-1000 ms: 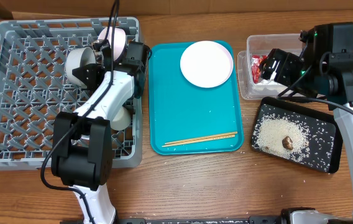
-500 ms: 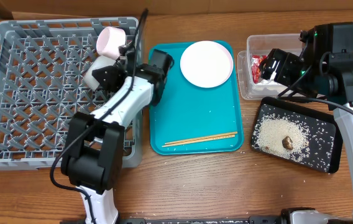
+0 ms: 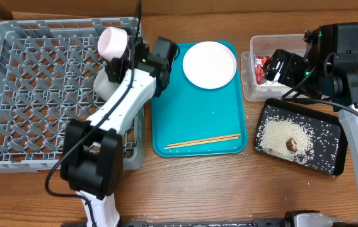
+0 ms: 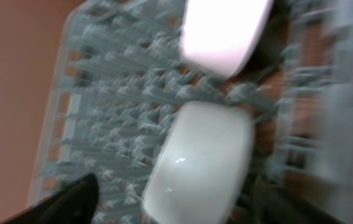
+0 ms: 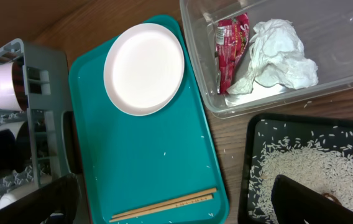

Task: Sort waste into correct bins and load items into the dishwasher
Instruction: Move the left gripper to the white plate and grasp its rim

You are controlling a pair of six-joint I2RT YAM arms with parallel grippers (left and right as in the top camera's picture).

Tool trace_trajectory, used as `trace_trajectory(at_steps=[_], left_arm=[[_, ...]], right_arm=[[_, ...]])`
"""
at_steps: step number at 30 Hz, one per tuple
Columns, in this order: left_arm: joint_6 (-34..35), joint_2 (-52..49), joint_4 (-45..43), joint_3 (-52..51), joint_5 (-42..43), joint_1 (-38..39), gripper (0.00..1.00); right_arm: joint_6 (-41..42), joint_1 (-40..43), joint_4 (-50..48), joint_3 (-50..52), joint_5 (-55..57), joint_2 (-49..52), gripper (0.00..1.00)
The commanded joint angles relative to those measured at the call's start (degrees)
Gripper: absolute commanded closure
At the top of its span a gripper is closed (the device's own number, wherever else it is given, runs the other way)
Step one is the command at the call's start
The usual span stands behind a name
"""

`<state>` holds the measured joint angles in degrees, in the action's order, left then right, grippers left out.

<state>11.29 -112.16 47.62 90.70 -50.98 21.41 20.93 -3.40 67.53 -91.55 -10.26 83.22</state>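
Note:
My left gripper is open over the right side of the grey dish rack. A white bowl lies loose in the rack below its spread jaws. Behind it a pinkish-white cup or bowl lies on its side. The plate and chopsticks are on the teal tray. The red wrapper and tissue are in the clear tub. Rice and a brown lump are in the black tray. My right gripper is open and empty.
The right arm hangs over the clear tub and the black tray's far edge. The left arm lies along the rack's right wall. A few rice grains are scattered on the teal tray. Bare wood runs along the front of the table.
The left gripper opened and let go of the white bowl, which now rests in the rack. The left wrist swung right, towards the rack's right wall. The right arm stayed still.

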Motion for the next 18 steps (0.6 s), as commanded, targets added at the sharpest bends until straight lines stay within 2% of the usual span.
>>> trace_trajectory(at_steps=[1,3,6,8,10,12,18], left_arm=[[-1.1,5.1,0.6,7.7,20.7,0.0,0.11],[-1.1,5.5,0.3,10.8,30.7,0.0,0.11],[-0.9,5.4,-4.2,12.7,45.0,0.0,0.17],[1.1,4.4,-7.4,12.6,49.2,0.1,0.21],[6.1,2.1,-9.6,12.6,48.9,0.2,0.26],[12.0,-0.8,-11.1,12.6,47.1,0.4,0.23],[19.3,-11.0,-14.5,12.7,47.3,1.6,0.21]], right_arm=[[0.0,0.2,-0.1,-0.7,-0.1,0.3,0.0],[0.0,0.2,-0.1,-0.7,-0.1,0.3,0.0],[0.0,0.2,0.0,-0.7,-0.1,0.3,0.0],[0.1,0.2,0.0,-0.7,-0.1,0.3,0.0],[0.0,0.2,0.0,-0.7,-0.1,0.3,0.0],[0.0,0.2,0.0,-0.7,-0.1,0.3,0.0],[0.0,0.2,0.8,-0.7,-0.1,0.3,0.0]])
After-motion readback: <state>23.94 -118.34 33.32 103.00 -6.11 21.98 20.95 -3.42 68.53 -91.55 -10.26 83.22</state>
